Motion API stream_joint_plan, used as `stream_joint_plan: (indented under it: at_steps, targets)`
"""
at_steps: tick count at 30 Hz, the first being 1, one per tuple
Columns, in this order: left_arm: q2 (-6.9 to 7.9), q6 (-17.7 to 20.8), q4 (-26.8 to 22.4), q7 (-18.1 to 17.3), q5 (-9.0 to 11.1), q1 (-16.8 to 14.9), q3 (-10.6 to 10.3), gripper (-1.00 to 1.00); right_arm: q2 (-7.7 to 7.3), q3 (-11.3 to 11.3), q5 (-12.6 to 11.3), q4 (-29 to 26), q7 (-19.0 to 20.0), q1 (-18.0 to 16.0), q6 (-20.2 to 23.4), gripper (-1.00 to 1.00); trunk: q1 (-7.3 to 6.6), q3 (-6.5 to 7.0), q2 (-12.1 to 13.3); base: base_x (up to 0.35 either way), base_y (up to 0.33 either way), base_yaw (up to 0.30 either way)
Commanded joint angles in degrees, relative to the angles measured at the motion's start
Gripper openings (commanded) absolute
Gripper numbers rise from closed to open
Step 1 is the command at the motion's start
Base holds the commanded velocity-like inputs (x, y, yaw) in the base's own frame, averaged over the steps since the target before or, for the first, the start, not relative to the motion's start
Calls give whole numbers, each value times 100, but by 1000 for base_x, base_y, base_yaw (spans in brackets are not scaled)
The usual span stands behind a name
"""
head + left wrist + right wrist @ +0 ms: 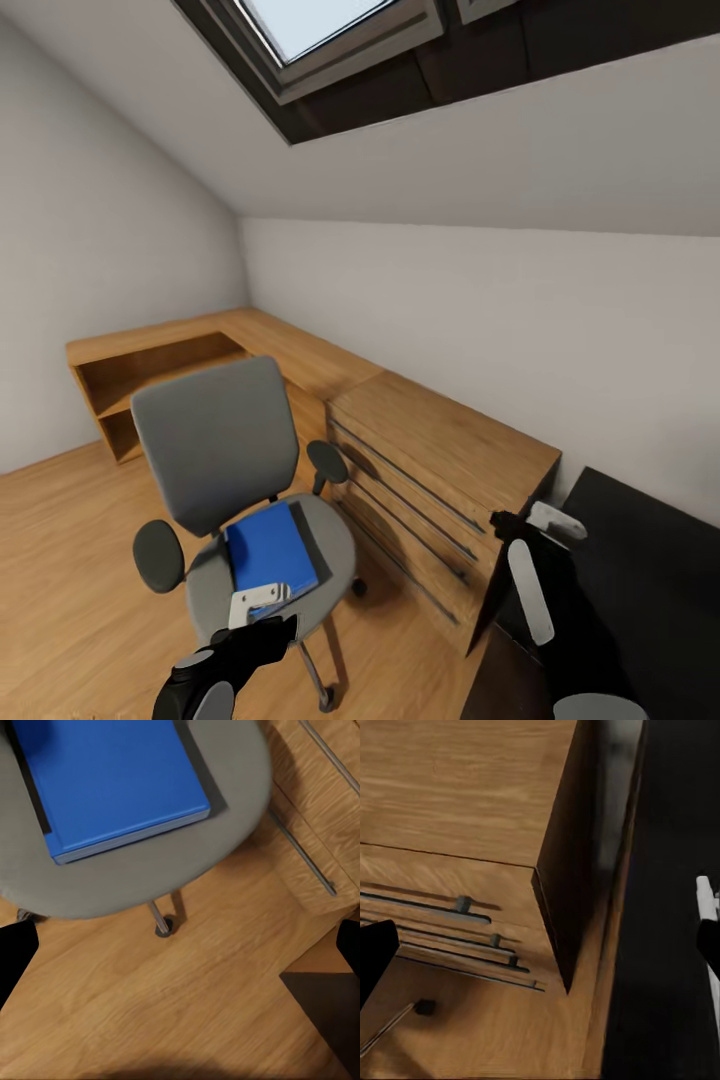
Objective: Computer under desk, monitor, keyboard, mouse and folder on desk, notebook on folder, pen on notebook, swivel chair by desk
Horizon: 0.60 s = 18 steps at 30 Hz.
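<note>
The left claw (262, 601) hovers just above the front edge of the swivel chair (215, 445), its fingertips spread wide in the left wrist view with nothing between them. The blue folder (268, 549) lies flat on the chair's grey seat, its black spine edge toward the armrest away from the cabinets and its near end just under the claw. The chair stands on the light plank floor (70, 560) of the bedroom, below a sloped ceiling and a dark-framed skylight (330, 40). Behind and to the right of the chair runs a line of light wooden low cabinets (440, 450), their drawers fitted with long dark bar handles (431, 909). Right of the chair, past the cabinets' end, the right claw (535, 520) hangs over the near corner of the black bench (650, 560), fingertips wide apart in the right wrist view and gripping nothing.
</note>
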Motion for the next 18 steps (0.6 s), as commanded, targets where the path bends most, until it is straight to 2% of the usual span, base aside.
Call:
stream_joint_plan:
  at_steps: [1, 8, 15, 18]
  targets:
    - [7, 7, -4, 59, 56, -7, -9, 100, 10, 94, -48, -3, -87, -3, 6, 100, 0, -6, -4, 0, 0, 261]
    - [11, 7, 5, 64, 56, -7, 13, 100, 17, 651, -32, 162, -193, -3, -3, 100, 0, -6, -4, 0, 0, 273]
    - [17, 7, 7, 66, 56, -7, 25, 100, 16, 1119, -20, 325, -199, -3, -9, 100, 0, -6, -4, 0, 0, 277]
    - [17, 7, 7, 66, 56, -7, 25, 100, 16, 1241, -19, 337, -200, -3, -6, 100, 0, -7, -4, 0, 0, 277]
